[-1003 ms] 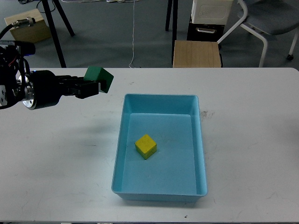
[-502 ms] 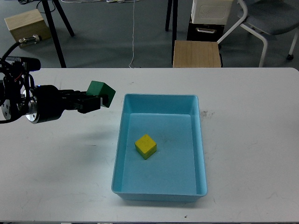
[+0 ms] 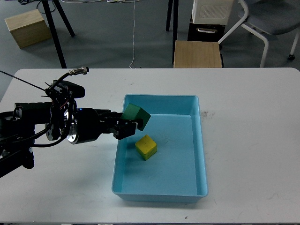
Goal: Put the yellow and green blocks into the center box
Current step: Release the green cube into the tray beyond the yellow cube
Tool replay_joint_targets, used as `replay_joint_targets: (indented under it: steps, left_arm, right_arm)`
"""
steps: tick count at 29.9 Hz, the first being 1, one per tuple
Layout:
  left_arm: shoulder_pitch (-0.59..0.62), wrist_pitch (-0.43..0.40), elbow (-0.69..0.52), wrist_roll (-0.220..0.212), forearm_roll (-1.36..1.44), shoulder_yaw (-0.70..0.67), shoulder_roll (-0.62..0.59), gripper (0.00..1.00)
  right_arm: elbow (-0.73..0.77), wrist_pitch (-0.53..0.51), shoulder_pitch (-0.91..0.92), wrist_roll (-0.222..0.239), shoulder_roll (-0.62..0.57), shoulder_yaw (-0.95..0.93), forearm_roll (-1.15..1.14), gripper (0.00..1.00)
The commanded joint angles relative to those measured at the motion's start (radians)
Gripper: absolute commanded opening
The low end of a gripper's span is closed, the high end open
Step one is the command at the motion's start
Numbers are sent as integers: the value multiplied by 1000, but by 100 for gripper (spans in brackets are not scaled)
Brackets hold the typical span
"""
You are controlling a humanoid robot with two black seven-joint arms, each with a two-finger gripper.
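Observation:
My left gripper point(image 3: 132, 123) is shut on the green block point(image 3: 136, 116) and holds it over the left part of the light blue box point(image 3: 201, 154), above its floor. The yellow block point(image 3: 146, 146) lies inside the box, just below and to the right of the green block. My left arm reaches in from the left across the white table point(image 3: 253, 140). My right gripper is out of view.
A wooden stool point(image 3: 197, 54) and a chair point(image 3: 262, 23) stand beyond the table's far edge. A cardboard box point(image 3: 27, 27) sits on the floor at the far left. Black stand legs point(image 3: 56, 28) rise behind the table.
My left gripper has carried the green block rightwards and towards me, from above the table left of the box to over the box's left side. The yellow block has not moved.

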State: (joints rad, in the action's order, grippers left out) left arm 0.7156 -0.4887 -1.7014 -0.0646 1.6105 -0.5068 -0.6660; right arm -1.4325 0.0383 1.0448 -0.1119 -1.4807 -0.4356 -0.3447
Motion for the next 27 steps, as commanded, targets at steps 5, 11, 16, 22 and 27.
replay_joint_targets:
  steps: [5, 11, 16, 22, 27]
  left_arm:
    - [15, 0, 9, -15, 152, 51, 144, 59]
    - [15, 0, 31, -82, 200, 56, 197, 74]
    - [21, 0, 29, -118, 195, 51, 189, 84]
    - [27, 0, 34, -119, 195, -53, 166, 89]
    - [27, 0, 103, -121, 178, -292, 155, 91]
  right_arm:
    - [0, 0, 0, 6, 3, 0, 0, 99]
    - [-2, -1, 1, 6, -1, 1, 1, 99]
    - [0, -12, 3, 6, -4, 14, 0, 99]
    - [0, -12, 3, 5, 0, 17, 0, 99]
    - [-3, 0, 1, -5, 3, 64, 1, 99]
